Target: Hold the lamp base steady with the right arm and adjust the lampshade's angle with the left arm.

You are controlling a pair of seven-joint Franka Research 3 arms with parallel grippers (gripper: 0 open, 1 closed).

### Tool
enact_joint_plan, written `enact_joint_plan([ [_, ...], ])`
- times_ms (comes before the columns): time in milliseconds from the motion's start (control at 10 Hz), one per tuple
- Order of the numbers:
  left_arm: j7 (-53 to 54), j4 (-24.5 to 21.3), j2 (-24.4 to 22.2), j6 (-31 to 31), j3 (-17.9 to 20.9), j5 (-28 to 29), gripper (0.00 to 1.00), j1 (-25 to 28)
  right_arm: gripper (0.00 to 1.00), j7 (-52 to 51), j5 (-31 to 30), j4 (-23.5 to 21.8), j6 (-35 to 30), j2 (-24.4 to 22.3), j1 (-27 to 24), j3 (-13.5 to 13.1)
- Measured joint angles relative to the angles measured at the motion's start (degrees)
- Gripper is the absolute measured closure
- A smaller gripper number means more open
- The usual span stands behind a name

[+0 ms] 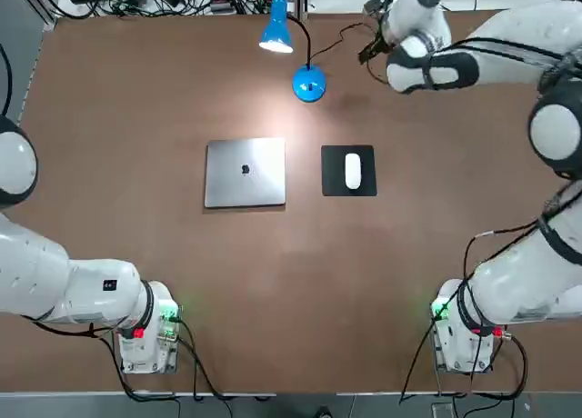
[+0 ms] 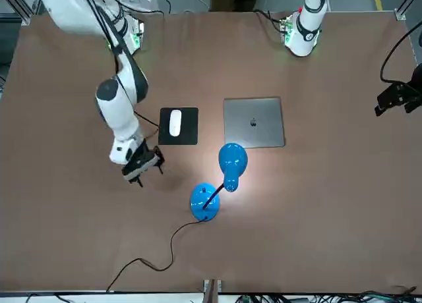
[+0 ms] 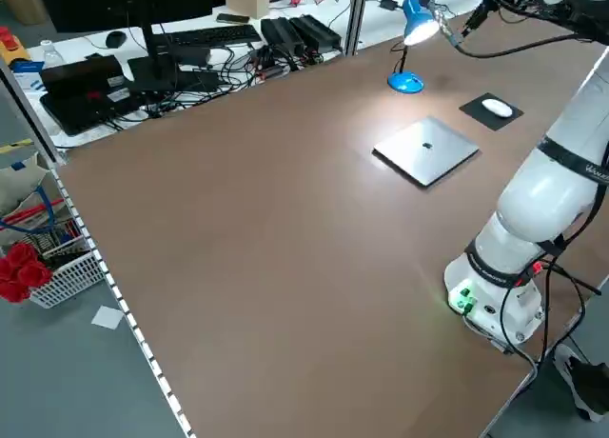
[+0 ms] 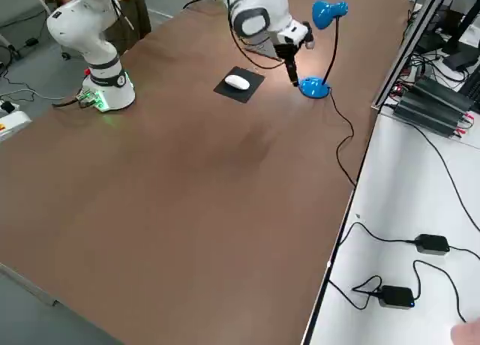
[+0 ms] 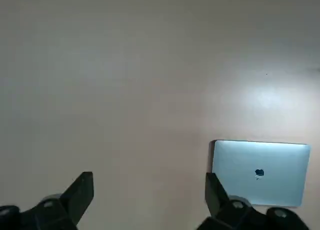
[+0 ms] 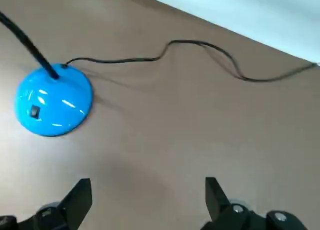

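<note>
Lamp base [image 1: 309,84] and lampshade [image 1: 277,25] stood ungripped near the table's far edge [image 1: 164,23].
From the top, the right gripper [image 1: 362,59] hung beside the base, well short of touching; coming in too fast or off-line, it could have shoved the smooth disc or bumped the bendy neck [image 1: 307,44]. From the front, the left gripper [image 2: 394,109] was well apart from the shade, out at the robot's left; a push there with the base unheld would probably have tipped or slid the lamp. The left wrist view showed its two fingers spread, nothing between them, the laptop [image 5: 260,175] beyond. The right wrist view showed that pair spread and empty too, the black cord [image 6: 120,61] trailing from the base; snagging it could have dragged the lamp round.
</note>
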Motion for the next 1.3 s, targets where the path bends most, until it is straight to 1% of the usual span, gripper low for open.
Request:
enact_joint_plan([
  [100,0.0,0.0,0.0,0.0,0.0,0.0,0.01,0.0,0.0,0.1,4.1,2.3,-6.8,-2.4,0.0,0.0],
  [200,0.0,0.0,0.0,0.0,0.0,0.0,0.01,0.0,0.0,0.4,7.4,6.0,-14.9,-4.1,0.1,-0.5],
  [300,0.0,0.0,0.0,0.0,0.0,0.0,0.01,0.0,0.0,0.9,10.4,9.8,-23.0,-5.4,0.1,-2.1],
  [400,0.0,0.0,0.0,0.0,0.0,0.0,0.01,0.0,0.0,0.9,12.9,13.1,-30.6,-6.9,0.1,-5.0],
  [500,0.0,0.1,0.0,0.0,0.0,0.0,0.01,0.0,0.0,1.0,14.7,15.2,-36.8,-8.6,0.1,-8.3],
  [700,0.0,0.2,0.0,0.0,0.0,0.0,0.01,0.1,0.0,1.0,16.6,16.4,-47.0,-12.9,-0.1,-15.2],
  [800,0.0,0.2,0.0,0.0,0.0,0.0,0.01,0.1,0.0,0.7,16.7,16.5,-51.4,-14.9,-0.2,-18.1],
  [900,0.0,0.2,0.0,0.0,0.0,0.0,0.01,0.1,0.0,0.5,16.7,16.5,-55.0,-16.8,-0.7,-19.8],
  [1100,0.0,0.2,0.0,0.0,0.0,0.0,0.01,0.1,0.0,-0.5,16.7,16.5,-59.6,-20.1,-2.9,-20.3],
  [1300,0.0,0.2,0.0,0.0,0.0,0.0,0.01,0.1,0.0,-2.5,16.7,16.4,-59.9,-21.5,-5.5,-20.3],
])
